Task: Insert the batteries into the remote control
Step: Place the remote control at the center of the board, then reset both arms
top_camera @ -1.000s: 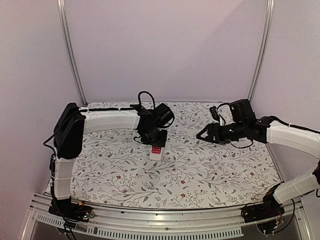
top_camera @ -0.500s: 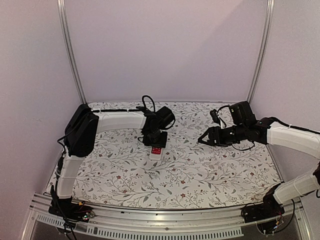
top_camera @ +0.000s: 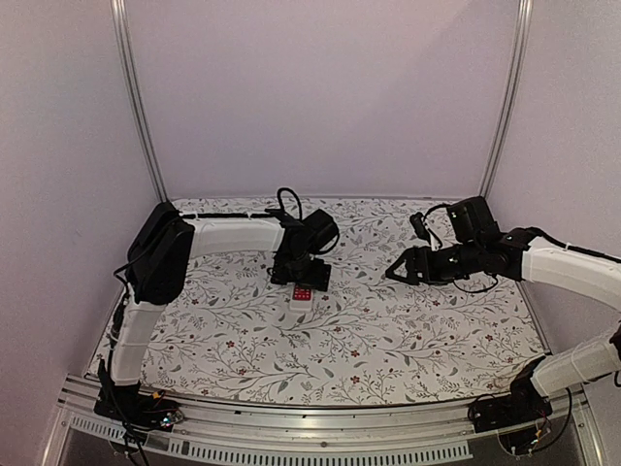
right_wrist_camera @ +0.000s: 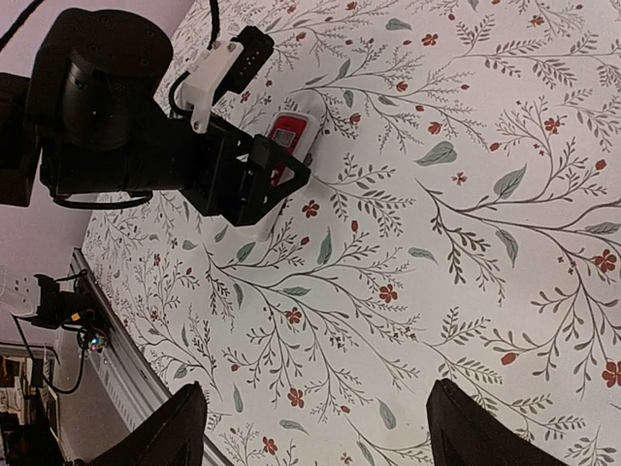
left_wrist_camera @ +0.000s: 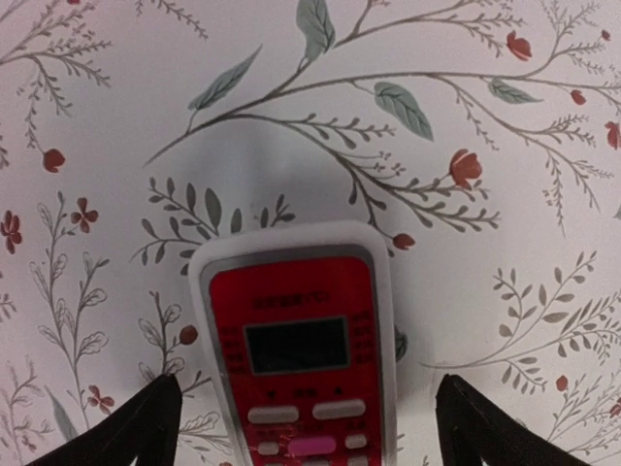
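The remote control [top_camera: 303, 295] lies on the floral cloth, red button face up. It fills the lower middle of the left wrist view [left_wrist_camera: 296, 349] and shows in the right wrist view [right_wrist_camera: 291, 135]. My left gripper [top_camera: 301, 279] is open, its fingertips [left_wrist_camera: 146, 432] straddling the remote just above it, apart from its sides. My right gripper [top_camera: 396, 269] is open and empty, hovering over the cloth to the right of the remote. No batteries show in any view.
The floral cloth [top_camera: 408, 330] covers the table up to the metal front rail [top_camera: 291, 432]. The left arm's black wrist [right_wrist_camera: 146, 126] looms over the remote in the right wrist view. White walls stand close behind.
My left gripper has come down closer over the remote and its elbow swung right. My right gripper has shifted slightly.
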`<state>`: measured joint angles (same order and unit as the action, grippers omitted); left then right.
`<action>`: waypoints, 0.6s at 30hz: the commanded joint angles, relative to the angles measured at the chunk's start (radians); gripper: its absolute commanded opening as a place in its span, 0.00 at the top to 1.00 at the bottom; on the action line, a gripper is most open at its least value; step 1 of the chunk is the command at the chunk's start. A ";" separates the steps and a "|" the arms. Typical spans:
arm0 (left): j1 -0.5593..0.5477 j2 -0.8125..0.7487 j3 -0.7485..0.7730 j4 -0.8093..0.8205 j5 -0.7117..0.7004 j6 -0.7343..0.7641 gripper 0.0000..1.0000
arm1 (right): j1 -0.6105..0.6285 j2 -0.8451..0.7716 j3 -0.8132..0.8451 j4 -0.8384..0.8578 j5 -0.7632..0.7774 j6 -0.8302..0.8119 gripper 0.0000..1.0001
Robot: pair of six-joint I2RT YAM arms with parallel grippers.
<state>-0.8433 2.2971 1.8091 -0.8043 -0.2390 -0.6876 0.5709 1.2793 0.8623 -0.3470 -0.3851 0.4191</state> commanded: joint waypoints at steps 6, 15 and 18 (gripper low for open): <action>0.048 -0.284 -0.104 0.116 0.086 0.139 0.00 | -0.003 -0.061 0.021 -0.035 0.056 -0.057 0.06; 0.157 -0.660 -0.448 0.274 0.101 0.194 0.00 | -0.064 -0.087 0.034 -0.040 0.089 -0.092 0.01; 0.210 -0.774 -0.595 0.346 0.104 0.189 0.01 | -0.098 -0.088 -0.005 -0.019 0.078 -0.084 0.01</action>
<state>-0.6968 1.6085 1.3758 -0.5480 -0.1528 -0.5152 0.5148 1.2030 0.8783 -0.3744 -0.3214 0.3454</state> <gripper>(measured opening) 0.995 0.988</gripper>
